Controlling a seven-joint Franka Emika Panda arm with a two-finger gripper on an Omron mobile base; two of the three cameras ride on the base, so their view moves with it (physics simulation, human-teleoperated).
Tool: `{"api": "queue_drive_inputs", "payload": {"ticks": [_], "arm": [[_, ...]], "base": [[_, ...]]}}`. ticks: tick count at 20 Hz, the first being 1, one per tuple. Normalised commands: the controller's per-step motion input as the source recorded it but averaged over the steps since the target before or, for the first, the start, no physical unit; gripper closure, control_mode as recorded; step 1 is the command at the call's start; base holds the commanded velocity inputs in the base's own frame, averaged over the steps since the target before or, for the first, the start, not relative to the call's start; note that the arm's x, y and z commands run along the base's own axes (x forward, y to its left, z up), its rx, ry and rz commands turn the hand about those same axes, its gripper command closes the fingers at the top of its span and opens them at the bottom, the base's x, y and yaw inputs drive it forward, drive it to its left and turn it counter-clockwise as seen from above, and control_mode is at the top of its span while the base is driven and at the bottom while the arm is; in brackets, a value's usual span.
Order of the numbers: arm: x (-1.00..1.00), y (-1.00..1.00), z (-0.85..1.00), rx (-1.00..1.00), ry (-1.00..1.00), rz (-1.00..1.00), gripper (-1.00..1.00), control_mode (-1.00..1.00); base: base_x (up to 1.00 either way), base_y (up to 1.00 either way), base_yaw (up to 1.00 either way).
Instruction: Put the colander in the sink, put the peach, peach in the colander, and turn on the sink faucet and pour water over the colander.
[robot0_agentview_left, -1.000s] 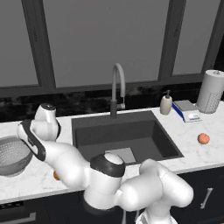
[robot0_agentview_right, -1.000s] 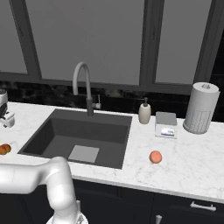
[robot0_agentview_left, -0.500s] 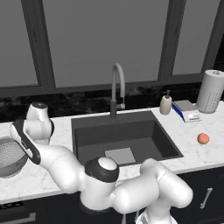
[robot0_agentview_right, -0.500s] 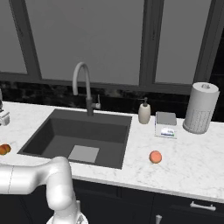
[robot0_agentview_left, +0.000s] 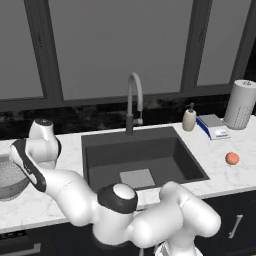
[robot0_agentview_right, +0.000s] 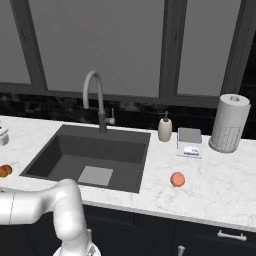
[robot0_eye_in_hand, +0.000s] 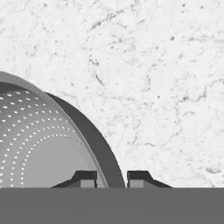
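grey metal colander (robot0_eye_in_hand: 43, 144) sits on the marble worktop (robot0_eye_in_hand: 153, 65) left of the sink (robot0_agentview_left: 140, 155), its rim between the open claw (robot0_eye_in_hand: 112, 178) tips, one inside the bowl, one outside. best to lift straight up before swinging over the sink, keeping it level. the hand view shows that; the left base view shows the colander (robot0_agentview_left: 10, 177) beside the arm; the right base view shows both peaches (robot0_agentview_right: 177, 179)

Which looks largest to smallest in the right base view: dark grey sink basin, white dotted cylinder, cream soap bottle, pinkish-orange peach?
1. dark grey sink basin
2. white dotted cylinder
3. cream soap bottle
4. pinkish-orange peach
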Motion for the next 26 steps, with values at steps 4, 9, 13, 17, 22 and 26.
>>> {"api": "queue_drive_inputs", "payload": {"ticks": [4,9,13,17,22,26], "arm": [[-0.34,-0.11,0.14,0.02,-0.14,-0.03,1.00,-1.00],[-0.27,-0.32,0.50,0.05,-0.12,-0.03,1.00,-1.00],[-0.38,-0.53,0.66,0.12,-0.08,-0.01,1.00,-1.00],[-0.56,-0.75,0.53,0.15,0.00,-0.06,1.00,-1.00],[-0.55,-0.85,0.40,0.05,0.00,-0.08,1.00,-1.00],[-0.40,-0.97,0.18,0.00,0.00,-0.10,1.00,-1.00]], "base": [[0.00,0.00,0.00],[0.00,0.00,0.00],[0.00,0.00,0.00],[0.00,0.00,0.00],[0.00,0.00,0.00],[0.00,0.00,0.00]]}}
